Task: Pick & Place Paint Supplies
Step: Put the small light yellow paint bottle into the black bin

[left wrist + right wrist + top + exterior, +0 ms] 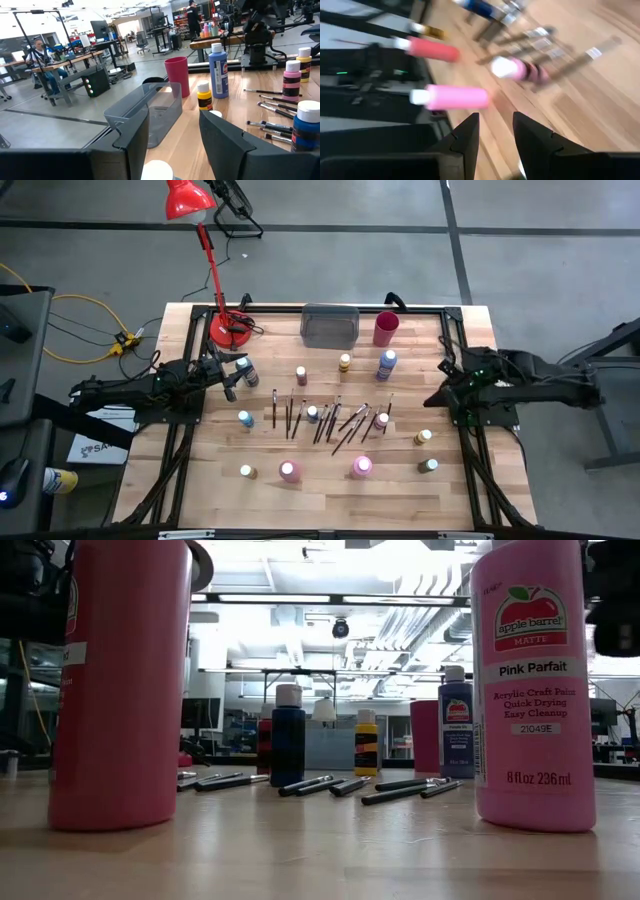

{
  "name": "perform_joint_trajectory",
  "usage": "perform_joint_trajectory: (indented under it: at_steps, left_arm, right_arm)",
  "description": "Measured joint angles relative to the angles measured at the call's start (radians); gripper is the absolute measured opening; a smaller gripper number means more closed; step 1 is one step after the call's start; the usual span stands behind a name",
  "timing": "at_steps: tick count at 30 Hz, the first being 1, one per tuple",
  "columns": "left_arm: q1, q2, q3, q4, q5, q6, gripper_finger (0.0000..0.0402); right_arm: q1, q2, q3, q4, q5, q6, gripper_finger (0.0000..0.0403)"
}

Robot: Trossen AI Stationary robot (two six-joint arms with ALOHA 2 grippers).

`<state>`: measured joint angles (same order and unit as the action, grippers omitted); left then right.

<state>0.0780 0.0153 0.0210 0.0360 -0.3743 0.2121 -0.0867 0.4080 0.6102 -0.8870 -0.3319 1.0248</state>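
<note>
Small paint bottles stand upright across the wooden table [200, 480]: two pink ones near the front [289, 471] [361, 467], a blue one [386, 364] and a yellow one [345, 362] farther back. Thin dark paintbrushes [330, 420] lie flat in a loose row at the middle. My left gripper [231, 386] waits open and level at the left edge. A dark bottle with a white cap [245, 370] stands just beyond it, and a white cap [157, 171] shows low between its fingers. My right gripper [437, 398] hangs open and tilted down at the right edge, with nothing between its fingers [470, 135].
A grey bin [329, 325] and a red cup [386, 328] stand at the far edge. A red desk lamp has its base [228, 330] on the far left corner. More bottles [424, 437] [428, 466] stand near the right edge, below my right gripper.
</note>
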Motion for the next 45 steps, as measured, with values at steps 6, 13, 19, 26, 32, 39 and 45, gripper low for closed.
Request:
perform_joint_trajectory:
  at_steps: [6, 13, 19, 26, 32, 39, 45]
  left_arm:
    - [0.0, 0.0, 0.0, 0.0, 0.0, 0.0, 0.0171]
    - [0.0, 0.0, 0.0, 0.0, 0.0, 0.0, 0.0171]
    - [0.0, 0.0, 0.0, 0.0, 0.0, 0.0, 0.0171]
    - [0.0, 0.0, 0.0, 0.0, 0.0, 0.0, 0.0171]
    - [0.0, 0.0, 0.0, 0.0, 0.0, 0.0, 0.0171]
    - [0.0, 0.0, 0.0, 0.0, 0.0, 0.0, 0.0171]
    - [0.0, 0.0, 0.0, 0.004, 0.0, 0.0, 0.0171]
  right_arm:
    - [0.155, 0.164, 0.167, -0.229, 0.184, 0.213, 0.0113]
    - [0.296, 0.329, 0.262, -0.373, 0.211, 0.449, 0.0113]
    - [0.368, 0.44, 0.262, -0.421, 0.177, 0.609, 0.0113]
    - [0.463, 0.551, 0.262, -0.403, 0.202, 0.705, 0.0117]
    - [0.518, 0.652, 0.262, -0.327, 0.204, 0.775, 0.0164]
    - [0.545, 0.726, 0.262, -0.251, 0.225, 0.799, 0.0235]
    - [0.553, 0.778, 0.262, -0.237, 0.228, 0.794, 0.0243]
